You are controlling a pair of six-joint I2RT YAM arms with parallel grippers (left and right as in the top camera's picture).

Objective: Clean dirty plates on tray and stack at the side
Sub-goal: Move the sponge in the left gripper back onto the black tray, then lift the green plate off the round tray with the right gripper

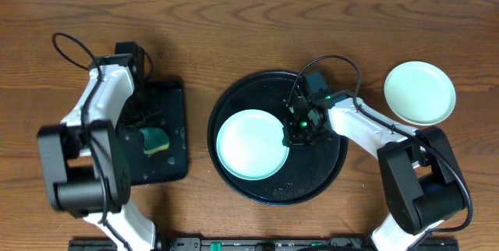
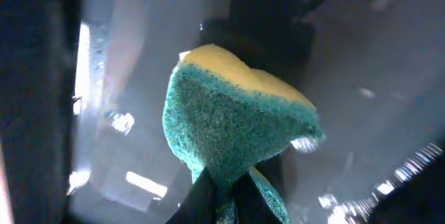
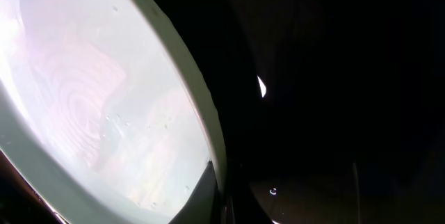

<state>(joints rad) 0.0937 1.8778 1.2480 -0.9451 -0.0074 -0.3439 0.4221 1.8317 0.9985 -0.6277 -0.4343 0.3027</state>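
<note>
The round black tray sits at mid-table. One pale-mint plate lies on its left half and looks clean. My right gripper is shut on that plate's right rim; in the right wrist view the plate fills the left side and my fingers pinch its edge. A second pale plate rests on the table at the far right. I see no third plate. My left gripper is shut on the green-and-yellow sponge, pinched at its lower end.
A smaller rectangular black tray lies at the left under the left gripper and sponge. The table is brown wood. Cables loop above both arms.
</note>
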